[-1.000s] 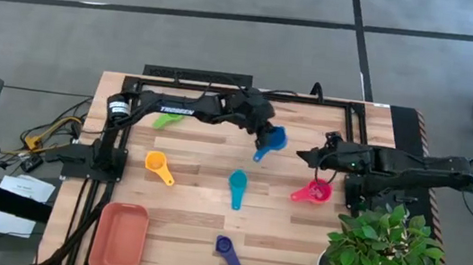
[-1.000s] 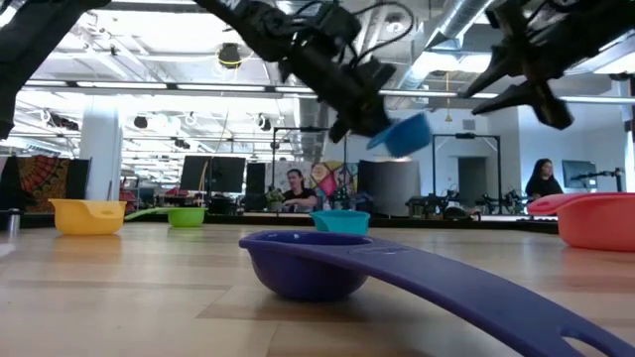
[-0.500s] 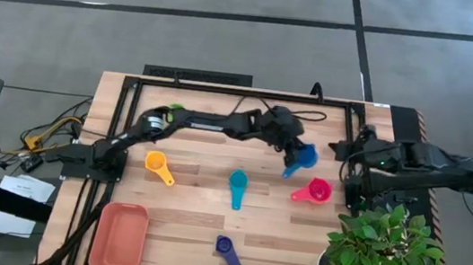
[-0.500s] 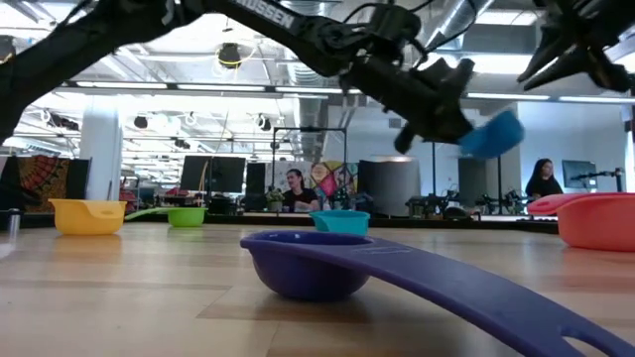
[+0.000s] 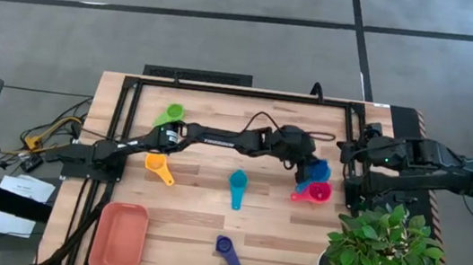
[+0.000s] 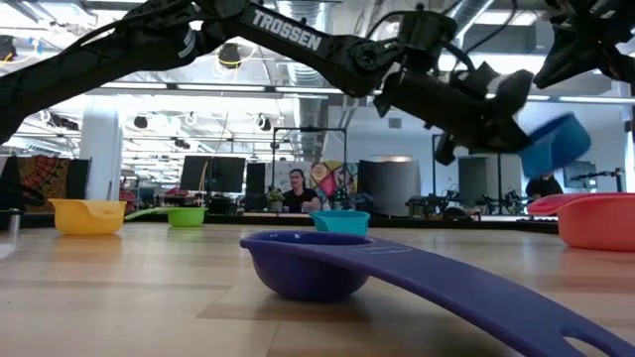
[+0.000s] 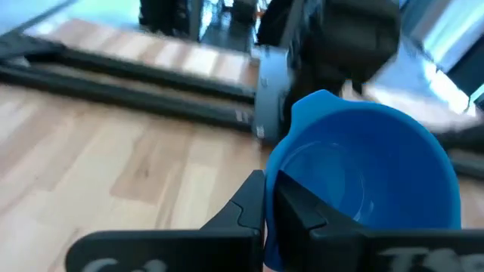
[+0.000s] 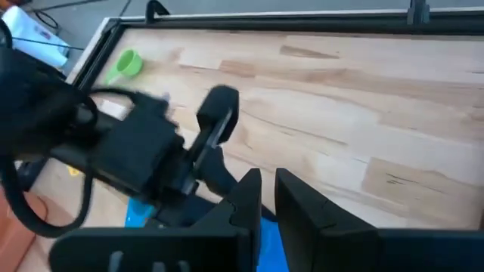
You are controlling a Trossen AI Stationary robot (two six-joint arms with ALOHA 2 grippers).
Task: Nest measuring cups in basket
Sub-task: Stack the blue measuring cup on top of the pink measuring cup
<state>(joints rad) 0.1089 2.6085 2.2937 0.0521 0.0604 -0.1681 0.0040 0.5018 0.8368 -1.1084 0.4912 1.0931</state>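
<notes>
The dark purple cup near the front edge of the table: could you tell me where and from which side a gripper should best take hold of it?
Grip the purple cup by its handle, coming straight down from above. The handle lies flat and long on the table, pointing toward the front right, while the bowl is round and wider. No other cup lies beside it, so the fingers can probably close across the handle's width.

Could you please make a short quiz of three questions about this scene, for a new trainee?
1. True or false: the left gripper holds the blue plastic measuring cup above the table.
2. Which cup lies directly beside the blue cup in the high view? A) green plastic measuring cup B) pink plastic measuring cup C) dark purple plastic measuring cup
3. Fill in: the salmon-orange plastic basket contains ____ cups.

Key: 1 true; 2 B; 3 no. The right gripper waits by the table's right edge.
</notes>
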